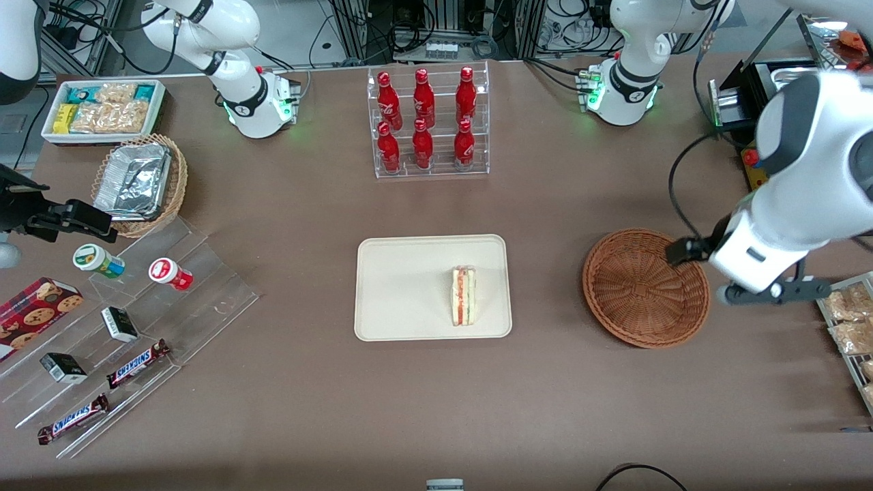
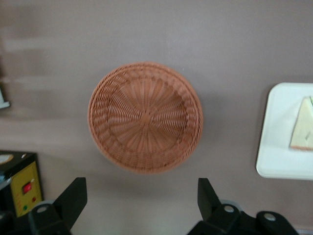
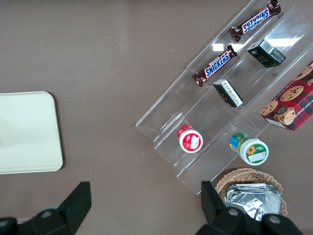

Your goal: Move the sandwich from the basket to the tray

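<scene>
Cream-beige tray [image 1: 409,286] holding the sandwich [image 1: 464,296], woven basket [image 1: 644,288] toward the working arm's end of the worktop [image 1: 293,225].
Wrapped and resting on the tray's surface, the sandwich sits on the part of the tray closest to the basket, which holds nothing. Raised over the worktop just beside the basket's rim, the gripper [image 2: 142,203] has its fingers spread wide, gripping nothing.

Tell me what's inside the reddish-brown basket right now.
Nothing: the basket shows only bare weave. The sandwich lies on the tray. The open gripper hovers above the basket's edge; nothing covers its inside.
</scene>
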Controlling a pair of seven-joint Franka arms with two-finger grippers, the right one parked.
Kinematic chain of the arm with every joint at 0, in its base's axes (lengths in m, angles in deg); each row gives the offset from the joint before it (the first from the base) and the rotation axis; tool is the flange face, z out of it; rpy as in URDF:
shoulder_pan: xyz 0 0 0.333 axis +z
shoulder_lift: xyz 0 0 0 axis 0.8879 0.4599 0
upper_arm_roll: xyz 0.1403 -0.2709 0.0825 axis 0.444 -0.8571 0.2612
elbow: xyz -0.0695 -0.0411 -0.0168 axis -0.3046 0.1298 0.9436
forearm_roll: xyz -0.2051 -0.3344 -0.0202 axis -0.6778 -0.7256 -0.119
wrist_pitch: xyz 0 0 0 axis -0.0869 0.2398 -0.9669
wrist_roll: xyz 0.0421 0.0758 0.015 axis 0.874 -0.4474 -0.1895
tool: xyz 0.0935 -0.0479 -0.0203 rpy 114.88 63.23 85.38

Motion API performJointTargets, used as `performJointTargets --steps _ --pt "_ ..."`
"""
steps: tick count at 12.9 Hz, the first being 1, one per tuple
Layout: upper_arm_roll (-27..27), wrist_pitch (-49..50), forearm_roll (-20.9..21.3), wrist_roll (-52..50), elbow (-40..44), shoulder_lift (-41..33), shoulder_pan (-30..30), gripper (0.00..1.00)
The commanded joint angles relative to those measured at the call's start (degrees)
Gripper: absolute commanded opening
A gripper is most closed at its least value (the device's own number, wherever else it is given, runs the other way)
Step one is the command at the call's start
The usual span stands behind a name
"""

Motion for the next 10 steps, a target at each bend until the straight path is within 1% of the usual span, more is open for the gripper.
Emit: performJointTargets --steps 1,3,5,7,9,10 --pt "-0.24 3.24 -1.29 1.16 -4.77 -7.21 0.53 1.00" --pt "0.02 7.01 -1.29 1.16 -5.66 -10.38 0.36 1.00" --pt "4.48 8.87 -2.17 1.68 -5.66 -12.15 -1.91 1.00" --pt "8.70 9.49 -3.23 5.71 -5.66 -12.77 -2.80 1.00" --pt "10.64 10.10 -3.23 9.23 -5.66 -13.04 -2.81 1.00" --pt "10.74 9.93 -3.32 9.33 -5.66 -12.95 -2.81 1.00"
